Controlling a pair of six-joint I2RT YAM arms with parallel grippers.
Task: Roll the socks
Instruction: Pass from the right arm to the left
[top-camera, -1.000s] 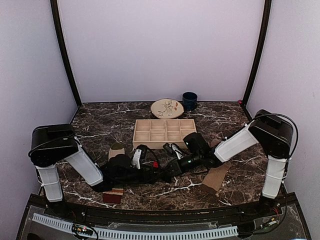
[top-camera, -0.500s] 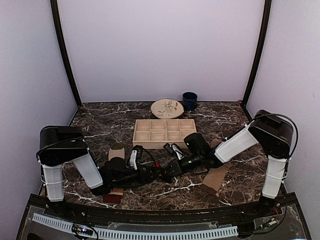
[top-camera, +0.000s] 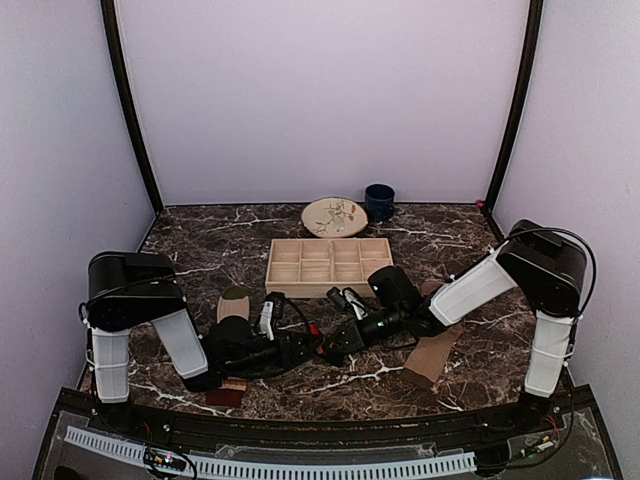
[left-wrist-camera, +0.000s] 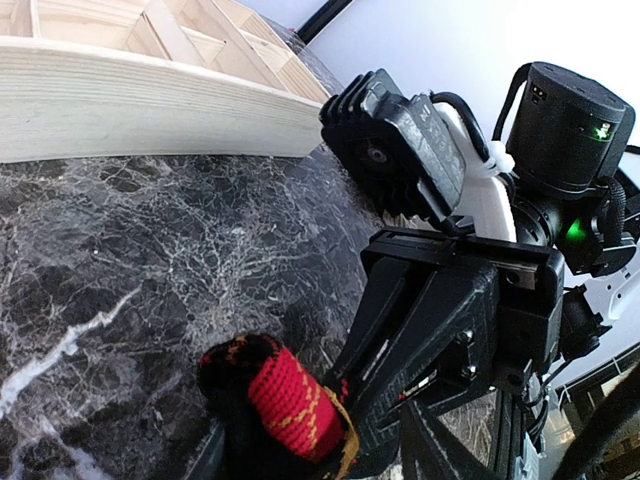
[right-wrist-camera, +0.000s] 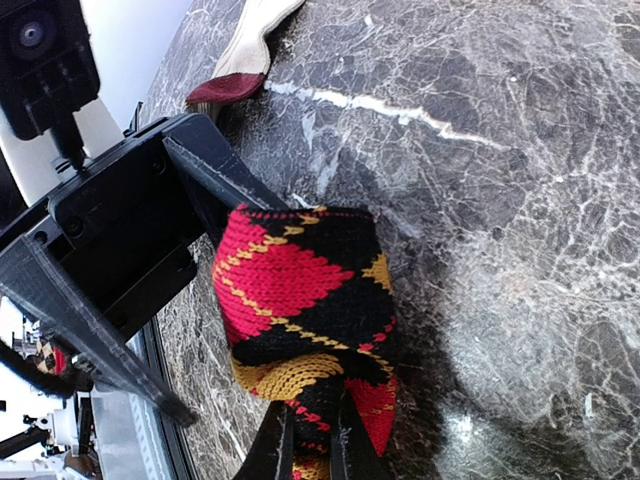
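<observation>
Both arms are reaching in low at centre. Right gripper (right-wrist-camera: 312, 445) is pinching the argyle sock (right-wrist-camera: 300, 290); left gripper (top-camera: 308, 345) fingers are sitting apart around it.

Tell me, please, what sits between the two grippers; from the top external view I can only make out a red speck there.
Observer: In the right wrist view it is the black argyle sock, bunched into a short roll, and the right gripper is shut on its end.
Operator: Thank you. Has the left one taken hold as well?
Observer: Not from what that view shows. The left gripper is open, its jaws standing on either side of the roll, and its lower finger is touching the fabric.
</observation>
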